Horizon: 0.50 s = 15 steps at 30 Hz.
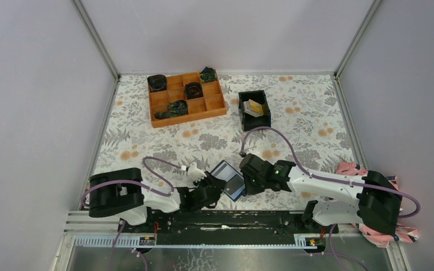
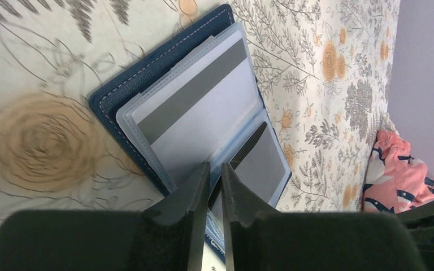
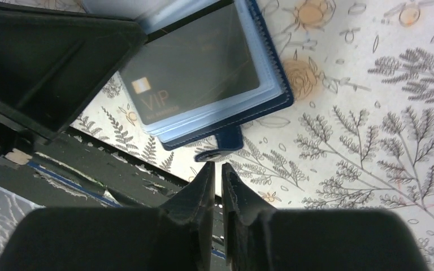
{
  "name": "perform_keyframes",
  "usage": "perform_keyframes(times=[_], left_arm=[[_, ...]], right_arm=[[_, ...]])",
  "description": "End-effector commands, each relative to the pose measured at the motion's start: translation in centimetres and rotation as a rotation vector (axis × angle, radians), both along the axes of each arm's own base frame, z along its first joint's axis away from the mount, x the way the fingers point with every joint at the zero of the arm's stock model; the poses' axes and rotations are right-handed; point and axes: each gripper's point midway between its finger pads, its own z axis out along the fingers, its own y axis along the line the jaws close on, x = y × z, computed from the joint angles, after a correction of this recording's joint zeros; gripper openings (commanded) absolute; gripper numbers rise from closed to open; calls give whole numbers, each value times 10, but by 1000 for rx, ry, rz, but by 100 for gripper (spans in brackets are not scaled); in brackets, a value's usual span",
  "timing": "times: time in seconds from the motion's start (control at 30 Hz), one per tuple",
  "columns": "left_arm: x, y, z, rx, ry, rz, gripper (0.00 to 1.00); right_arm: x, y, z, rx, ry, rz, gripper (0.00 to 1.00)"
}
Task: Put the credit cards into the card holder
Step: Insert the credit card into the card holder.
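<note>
1. At the near edge of the counter (image 1: 147, 141), the left gripper (image 2: 215, 167) is set on the card holder (image 1: 229, 179). Its jaws are clenched at the middle fold of the clear sleeves (image 2: 164, 164), and only a thin slit is left between the two fingers.
2. The right gripper (image 3: 217, 166) is placed at the opposite side of the card holder. Its jaws are almost together and their tips are touching the snap tab (image 3: 219, 152). Whether the tab is really pinched cannot be told.
3. The card holder is found between the two grippers, close to the near edge of the counter. It is opened, with the dark navy cover below and the light blue sleeves upward.
4. In the left wrist view, a pale card with a grey stripe (image 2: 198, 107) is seen inside the top sleeve, and a darker card (image 2: 263, 164) is partly tucked in just beside it. In the right wrist view, a dark card marked "VIP" (image 3: 189, 70) is shown inside a sleeve.
5. A pink patterned cloth (image 1: 350, 168) is laid at the right border of the counter, near the right arm.
6. Farther away, well apart from the card holder, a black square bin (image 1: 257, 120) is placed. More credit cards (image 1: 254, 107) are kept in it, one of them yellow-orange.
7. To the left of the bin, near the far edge, an orange compartment tray (image 1: 189, 117) is set, with dark bundled things (image 1: 193, 89) in several compartments.
</note>
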Motion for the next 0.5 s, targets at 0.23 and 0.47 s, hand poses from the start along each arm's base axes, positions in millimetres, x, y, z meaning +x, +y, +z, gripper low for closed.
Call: perform_keyframes(times=[0.23,0.47], left_arm=[[-41,67,-80,376,150,-3,20],[-43,69,-80,373,149,13,20]], right_arm=[[-20,-2,-16,78,2,-110,13],[-20,-5,-36,66,3,-137,13]])
